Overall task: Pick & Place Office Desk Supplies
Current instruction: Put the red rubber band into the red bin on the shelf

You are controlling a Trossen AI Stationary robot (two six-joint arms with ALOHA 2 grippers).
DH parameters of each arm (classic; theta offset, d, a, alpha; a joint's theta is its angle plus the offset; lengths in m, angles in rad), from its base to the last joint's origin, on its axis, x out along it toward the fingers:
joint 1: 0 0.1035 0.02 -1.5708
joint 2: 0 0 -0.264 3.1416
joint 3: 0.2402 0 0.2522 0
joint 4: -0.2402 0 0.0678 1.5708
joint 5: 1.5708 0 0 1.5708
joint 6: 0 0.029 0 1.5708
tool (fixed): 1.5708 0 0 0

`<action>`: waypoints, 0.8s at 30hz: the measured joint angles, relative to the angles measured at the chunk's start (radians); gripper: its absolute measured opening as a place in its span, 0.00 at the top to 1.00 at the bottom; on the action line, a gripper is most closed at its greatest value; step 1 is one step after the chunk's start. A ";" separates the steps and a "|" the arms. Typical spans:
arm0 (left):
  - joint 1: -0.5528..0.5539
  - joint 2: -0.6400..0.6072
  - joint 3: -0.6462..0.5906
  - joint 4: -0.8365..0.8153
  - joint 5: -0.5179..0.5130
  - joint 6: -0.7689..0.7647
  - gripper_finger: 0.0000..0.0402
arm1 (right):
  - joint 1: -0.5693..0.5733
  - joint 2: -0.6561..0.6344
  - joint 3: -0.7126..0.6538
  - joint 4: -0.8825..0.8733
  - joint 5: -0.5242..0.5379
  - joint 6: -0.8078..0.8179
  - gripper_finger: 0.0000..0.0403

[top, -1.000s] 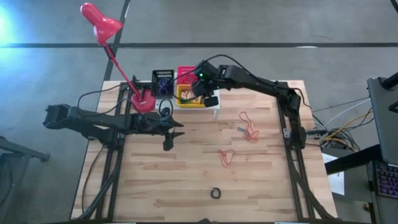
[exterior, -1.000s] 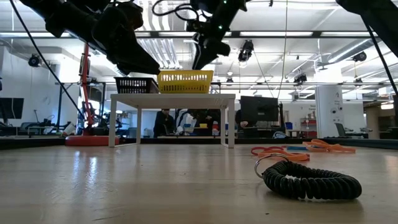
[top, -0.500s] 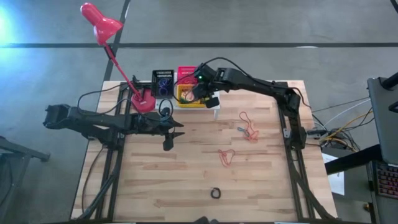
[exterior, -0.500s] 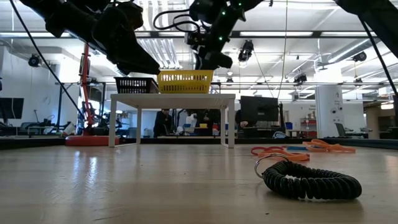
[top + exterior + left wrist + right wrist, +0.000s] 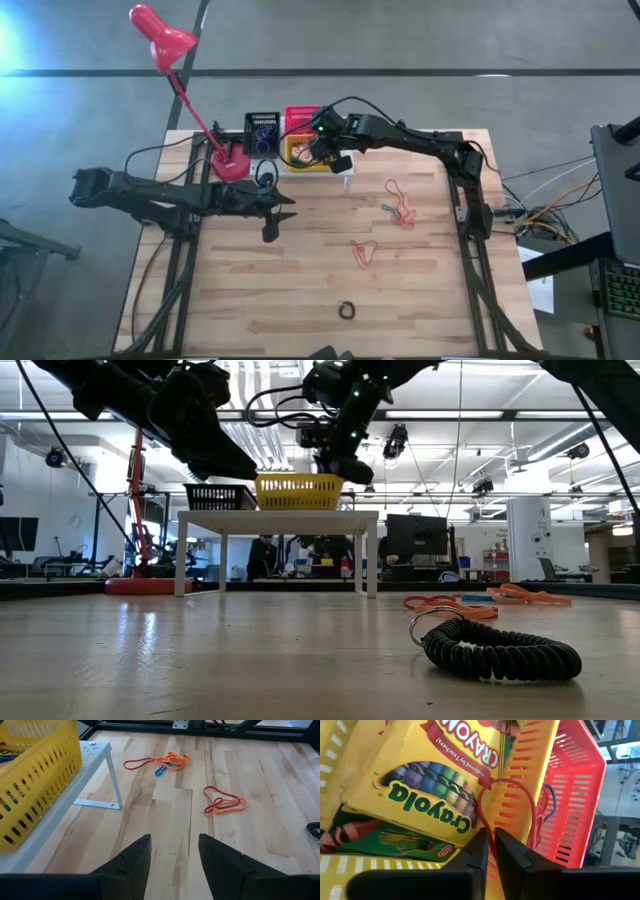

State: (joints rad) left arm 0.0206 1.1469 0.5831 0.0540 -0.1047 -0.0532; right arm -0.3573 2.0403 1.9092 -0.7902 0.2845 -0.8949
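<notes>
My right gripper is down in the yellow mesh basket, which stands on the white stand, and it is shut on a thin red rubber band. A yellow crayon box lies tilted in that basket on top of another box. The red basket and the black basket stand beside it. My left gripper hovers open over bare wood at mid-left, with nothing between its fingers. My right gripper pinches one end of the red rubber band's loop between its two fingertips, at the crayon box's corner. The fingers come slanting down from above. The rest of the loop lies slack over the yellow basket's wall.
Two tangles of red-orange rubber bands lie on the wood right of centre. A black coiled ring lies near the front edge. The red desk lamp stands with its base left of the baskets.
My right gripper has sunk a little into the yellow basket and rolled slightly. Its fingers have drawn together around the red rubber band.
</notes>
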 joint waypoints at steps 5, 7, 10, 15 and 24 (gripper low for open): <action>0.000 0.000 0.000 0.000 0.000 0.000 0.58 | 0.012 0.001 0.036 -0.015 0.007 0.031 0.98; 0.000 0.000 0.000 0.000 0.000 0.000 0.58 | 0.019 0.001 0.064 -0.014 0.000 0.041 0.98; 0.000 0.000 0.000 0.000 0.000 0.000 0.58 | 0.020 0.001 0.115 -0.013 -0.033 0.080 0.98; 0.000 0.000 0.000 0.000 0.000 0.000 0.58 | -0.017 -0.001 0.163 0.061 -0.069 0.235 0.98; 0.000 0.000 0.000 0.000 0.000 0.000 0.58 | -0.114 -0.001 0.144 0.117 -0.112 0.490 0.97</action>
State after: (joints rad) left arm 0.0204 1.1469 0.5831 0.0536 -0.1047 -0.0532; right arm -0.4711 2.0396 2.0535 -0.6735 0.1721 -0.4050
